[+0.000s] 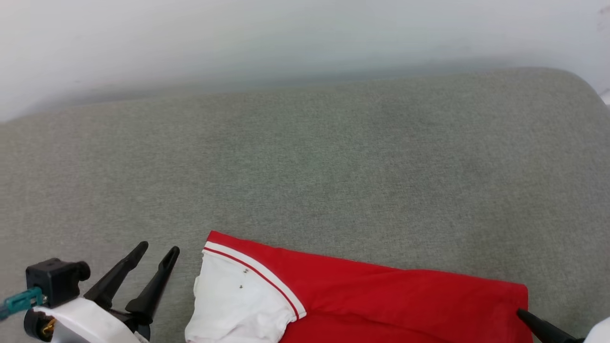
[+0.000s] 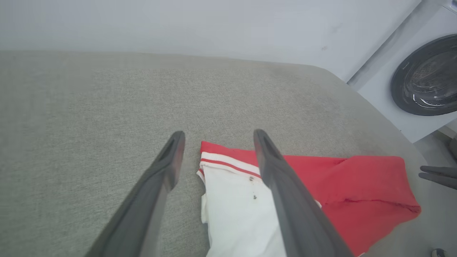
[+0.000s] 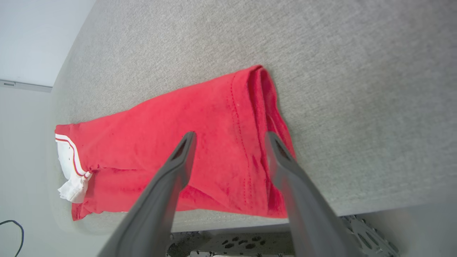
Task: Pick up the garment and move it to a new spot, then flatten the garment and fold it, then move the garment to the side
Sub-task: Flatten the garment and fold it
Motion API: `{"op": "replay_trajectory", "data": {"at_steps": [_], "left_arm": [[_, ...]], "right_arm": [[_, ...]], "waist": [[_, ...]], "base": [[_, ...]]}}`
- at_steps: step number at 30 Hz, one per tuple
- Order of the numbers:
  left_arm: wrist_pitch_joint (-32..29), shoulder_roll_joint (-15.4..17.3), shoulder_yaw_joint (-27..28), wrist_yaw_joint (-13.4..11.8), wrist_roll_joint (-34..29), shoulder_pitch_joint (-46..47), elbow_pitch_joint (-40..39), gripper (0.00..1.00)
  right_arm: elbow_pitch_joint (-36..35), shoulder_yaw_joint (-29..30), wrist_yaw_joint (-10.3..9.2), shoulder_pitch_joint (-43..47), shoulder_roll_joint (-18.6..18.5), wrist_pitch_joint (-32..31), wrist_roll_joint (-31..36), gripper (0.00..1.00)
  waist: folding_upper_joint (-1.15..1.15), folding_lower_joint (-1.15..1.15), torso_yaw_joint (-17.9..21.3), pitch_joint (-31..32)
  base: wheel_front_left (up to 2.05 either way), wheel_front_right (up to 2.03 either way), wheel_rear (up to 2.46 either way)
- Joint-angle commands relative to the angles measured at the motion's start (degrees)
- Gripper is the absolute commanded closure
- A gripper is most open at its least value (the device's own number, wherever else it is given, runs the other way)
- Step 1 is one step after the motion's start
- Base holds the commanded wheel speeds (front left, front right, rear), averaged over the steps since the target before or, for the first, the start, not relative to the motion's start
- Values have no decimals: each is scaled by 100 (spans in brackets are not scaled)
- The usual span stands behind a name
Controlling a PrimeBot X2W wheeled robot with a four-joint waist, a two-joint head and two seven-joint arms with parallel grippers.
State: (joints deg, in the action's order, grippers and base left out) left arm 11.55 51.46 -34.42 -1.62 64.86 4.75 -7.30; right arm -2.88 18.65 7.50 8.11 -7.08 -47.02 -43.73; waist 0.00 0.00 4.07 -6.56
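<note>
The folded red jersey (image 1: pixel 381 295) (its white sleeve (image 1: pixel 233 295) toward the robot's left) lies at the near edge of the grey fabric surface (image 1: pixel 305 166). The left gripper (image 1: pixel 158 247) sits just beside the sleeve, the right gripper (image 3: pixel 230 135) at the hem end, both with fingers spread and empty

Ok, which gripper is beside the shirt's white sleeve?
The left gripper, open beside the garment's white sleeve; the right gripper is at its plain red hem end.

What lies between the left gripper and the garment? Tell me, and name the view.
Only a bare strip of the grey fabric surface, seen in the head view: the left gripper, jaws open, stands apart from the garment.
</note>
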Motion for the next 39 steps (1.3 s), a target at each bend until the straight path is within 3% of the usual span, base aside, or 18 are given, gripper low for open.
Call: {"op": "replay_trajectory", "data": {"at_steps": [1,5,9,19,29,39], "left_arm": [[218,-170,133,-92,-156,-152,-53,0],[336,-436,383,-161,-419,-341,-112,0],[365,-941,853,-165,-883,-626,-165,0],[370,-1959,1574,329,-1817,-1251,109,0],[371,-2410,1805,681,-2199,-1272,471,0],[371,-2597,1887,817,-2376,-1174,685,0]], "right_arm": [[-6,99,-3,105,38,-27,64,0],[67,240,-3,163,76,-40,92,0],[230,391,-3,164,91,-79,119,0],[978,524,-3,-77,-102,-91,438,0],[1765,203,-7,-325,-296,120,664,0],[2445,-478,0,-573,-87,129,414,0]], "waist": [[0,0,-116,127],[0,0,-221,221],[0,0,-365,296],[0,0,-619,282],[0,0,-729,148],[0,0,-759,75]], "base": [[0,0,0],[0,0,0],[0,0,0],[0,0,0],[0,0,0],[0,0,0]]}}
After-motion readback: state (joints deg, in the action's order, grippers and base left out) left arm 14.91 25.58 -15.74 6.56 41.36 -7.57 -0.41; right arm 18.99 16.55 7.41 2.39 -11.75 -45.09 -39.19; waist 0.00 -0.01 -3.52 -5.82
